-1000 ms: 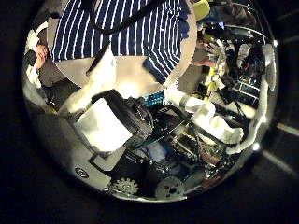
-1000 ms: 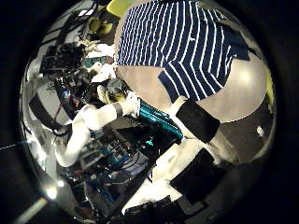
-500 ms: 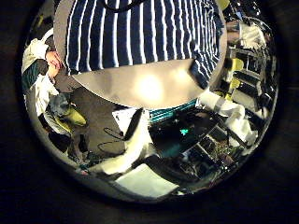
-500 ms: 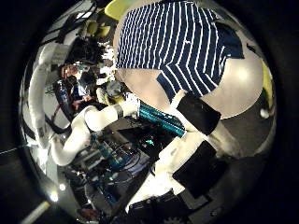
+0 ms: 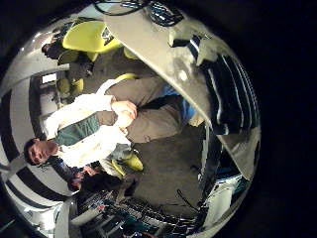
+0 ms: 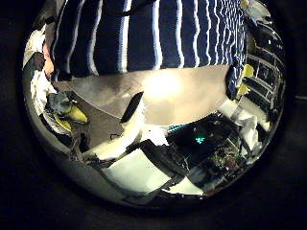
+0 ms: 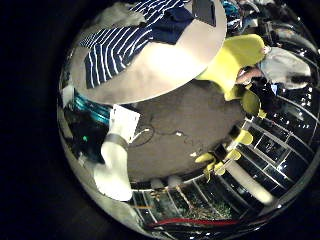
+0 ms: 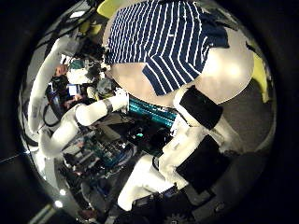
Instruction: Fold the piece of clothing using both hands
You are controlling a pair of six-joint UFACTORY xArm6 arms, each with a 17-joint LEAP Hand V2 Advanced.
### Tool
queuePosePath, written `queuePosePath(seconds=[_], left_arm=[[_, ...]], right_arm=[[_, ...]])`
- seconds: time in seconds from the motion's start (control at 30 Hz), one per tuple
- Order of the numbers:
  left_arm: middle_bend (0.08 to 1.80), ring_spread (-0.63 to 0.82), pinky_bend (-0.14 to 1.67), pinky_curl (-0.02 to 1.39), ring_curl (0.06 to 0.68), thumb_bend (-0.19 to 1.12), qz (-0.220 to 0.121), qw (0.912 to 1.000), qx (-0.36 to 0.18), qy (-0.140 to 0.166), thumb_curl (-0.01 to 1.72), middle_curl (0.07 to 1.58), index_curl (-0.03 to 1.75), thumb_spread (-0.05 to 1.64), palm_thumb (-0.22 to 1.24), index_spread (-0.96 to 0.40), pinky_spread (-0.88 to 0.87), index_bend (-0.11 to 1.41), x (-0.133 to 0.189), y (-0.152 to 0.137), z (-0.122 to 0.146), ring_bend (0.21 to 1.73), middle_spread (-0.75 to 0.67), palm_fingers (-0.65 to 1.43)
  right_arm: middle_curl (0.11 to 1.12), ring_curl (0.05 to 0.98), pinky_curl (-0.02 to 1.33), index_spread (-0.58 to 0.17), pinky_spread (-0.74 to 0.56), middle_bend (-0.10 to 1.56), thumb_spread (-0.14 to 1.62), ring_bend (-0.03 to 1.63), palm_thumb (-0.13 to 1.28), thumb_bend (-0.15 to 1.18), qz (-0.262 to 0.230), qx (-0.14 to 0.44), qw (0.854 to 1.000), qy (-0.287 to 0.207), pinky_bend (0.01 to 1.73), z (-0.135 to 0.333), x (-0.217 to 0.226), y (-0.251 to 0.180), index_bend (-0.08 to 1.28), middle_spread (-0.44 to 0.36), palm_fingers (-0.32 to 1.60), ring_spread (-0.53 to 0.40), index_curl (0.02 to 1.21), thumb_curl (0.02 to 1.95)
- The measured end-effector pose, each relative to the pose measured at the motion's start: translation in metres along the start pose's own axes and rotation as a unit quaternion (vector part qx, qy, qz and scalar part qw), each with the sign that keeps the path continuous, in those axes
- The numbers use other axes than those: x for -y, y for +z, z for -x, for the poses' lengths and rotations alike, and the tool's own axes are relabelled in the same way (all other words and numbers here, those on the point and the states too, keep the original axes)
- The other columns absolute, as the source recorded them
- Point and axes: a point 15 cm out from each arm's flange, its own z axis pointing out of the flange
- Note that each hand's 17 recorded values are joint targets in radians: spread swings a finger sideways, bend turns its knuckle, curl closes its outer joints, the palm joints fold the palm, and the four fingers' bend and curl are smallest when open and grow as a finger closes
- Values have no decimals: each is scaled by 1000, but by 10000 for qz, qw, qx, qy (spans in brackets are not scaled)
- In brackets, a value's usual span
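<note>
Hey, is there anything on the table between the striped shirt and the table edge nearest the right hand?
Nothing: in the right thumb side palm view, bare table runs from the striped shirt to that edge.

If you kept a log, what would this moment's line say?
striped shirt: on round table, unheld | left hand: clear of cloth | right hand: clear of cloth | fold: not begun
</note>
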Motion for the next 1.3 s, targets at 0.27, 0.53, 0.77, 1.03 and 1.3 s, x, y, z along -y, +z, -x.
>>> queuePosePath(seconds=[0.27, 0.53, 0.77, 1.03, 1.3], left_arm=[[814, -472, 938, 549, 417, 41, -369, 9992, 167, 0, 403, 744, 610, 1036, 745, -417, -563, 318, 15, -19, -2, 1171, -424, 1156], [893, -487, 1062, 631, 485, -2, -268, 9993, 215, 110, 468, 853, 816, 1038, 826, -562, -623, 405, 2, -51, -12, 1274, -527, 1049], [912, -484, 1100, 667, 512, -15, -315, 9992, 239, 107, 497, 917, 971, 1042, 838, -633, -637, 385, -5, -61, -10, 1314, -565, 1000], [915, -478, 1119, 696, 525, -16, -294, 9992, 248, 87, 523, 974, 1155, 1036, 846, -693, -644, 340, -12, -70, -5, 1340, -593, 973], [905, -476, 1118, 708, 527, -18, -330, 9991, 256, 76, 533, 1002, 1257, 1038, 844, -715, -646, 296, -16, -84, 0, 1344, -606, 971]], right_arm=[[425, 249, -2, -392, 85, 367, 1252, 807, 632, -40, 144, 65, 9998, -152, 799, -4, 20, 22, 180, -189, 384, -147, 371, 390], [436, 248, -2, -361, 57, 391, 1132, 795, 401, -46, 231, -11, 9987, -447, 784, 11, 60, 86, 179, -207, 356, -155, 368, 329], [435, 242, 2, -323, 57, 373, 1057, 757, 327, -35, 349, -266, 9971, -620, 759, 43, 85, 129, 183, -174, 300, -149, 376, 309], [431, 261, 29, -280, -13, 348, 1036, 811, 439, 10, 943, -599, 9909, -753, 819, 63, 97, 172, 153, -141, 371, -177, 353, 332], [570, 378, 139, -401, -345, 605, 1058, 1089, 717, 53, 943, -907, 9890, -687, 1156, 54, 99, 171, 254, -264, 1047, -300, 384, 409]])
